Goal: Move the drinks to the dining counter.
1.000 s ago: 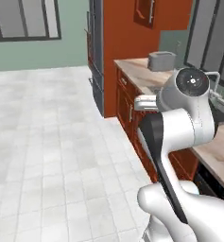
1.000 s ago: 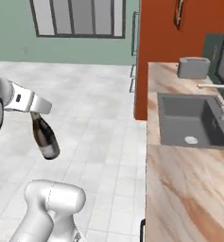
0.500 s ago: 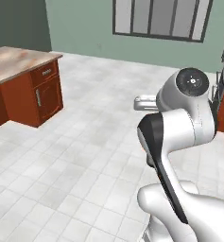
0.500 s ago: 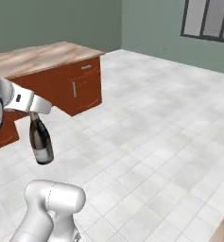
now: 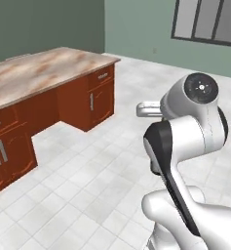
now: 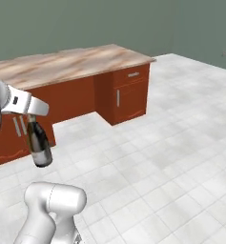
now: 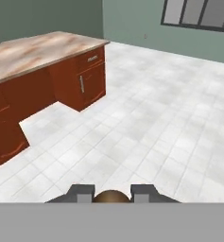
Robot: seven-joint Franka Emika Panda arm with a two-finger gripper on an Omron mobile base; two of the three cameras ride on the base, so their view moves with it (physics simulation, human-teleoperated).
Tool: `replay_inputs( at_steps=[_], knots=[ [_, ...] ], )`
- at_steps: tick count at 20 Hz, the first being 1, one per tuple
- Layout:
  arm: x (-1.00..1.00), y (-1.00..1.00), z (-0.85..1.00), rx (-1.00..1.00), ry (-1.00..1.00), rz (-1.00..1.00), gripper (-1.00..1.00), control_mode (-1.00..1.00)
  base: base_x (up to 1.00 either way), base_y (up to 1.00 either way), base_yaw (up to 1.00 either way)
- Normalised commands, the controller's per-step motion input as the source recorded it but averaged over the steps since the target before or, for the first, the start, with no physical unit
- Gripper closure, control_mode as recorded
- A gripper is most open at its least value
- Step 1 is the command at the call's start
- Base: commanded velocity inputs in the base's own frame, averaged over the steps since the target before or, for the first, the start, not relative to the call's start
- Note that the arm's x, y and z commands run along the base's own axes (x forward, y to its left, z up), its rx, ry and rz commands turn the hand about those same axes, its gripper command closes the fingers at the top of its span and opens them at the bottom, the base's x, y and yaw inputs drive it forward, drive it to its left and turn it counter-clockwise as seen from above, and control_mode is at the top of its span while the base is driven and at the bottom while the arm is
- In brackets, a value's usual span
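Right base view: the wine bottle (image 6: 39,146), dark rounded glass with a slim neck, hangs upright in the air above the pale tiled floor (image 6: 171,157), its neck pinched by the gripper (image 6: 32,114), whose jaws are pressed against it. In the hand view the bottle's brown round top (image 7: 112,196) sits between the two grey fingertips (image 7: 83,191). Beyond stands the long dining counter (image 6: 86,61), beige veined marble on glossy reddish-brown cabinets with slim silver handles (image 6: 118,98).
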Motion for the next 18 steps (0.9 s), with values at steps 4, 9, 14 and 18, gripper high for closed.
replay_inputs(
  at_steps=[4, 9, 14, 18],
  knots=[
    [0.0, 0.0, 0.0, 0.0, 0.0, 0.0, 1.0, 1.0, 1.0, 0.79, 0.04],
    [0.0, 0.0, 0.0, 0.0, 0.0, 0.0, 1.0, 1.0, 1.0, 0.74, 0.04],
    [0.0, 0.0, 0.0, 0.0, 0.0, 0.0, 1.0, 1.0, 1.0, 0.68, 0.09],
    [0.0, 0.0, 0.0, 0.0, 0.0, 0.0, 1.0, 1.0, 1.0, 0.83, 0.12]
  ],
)
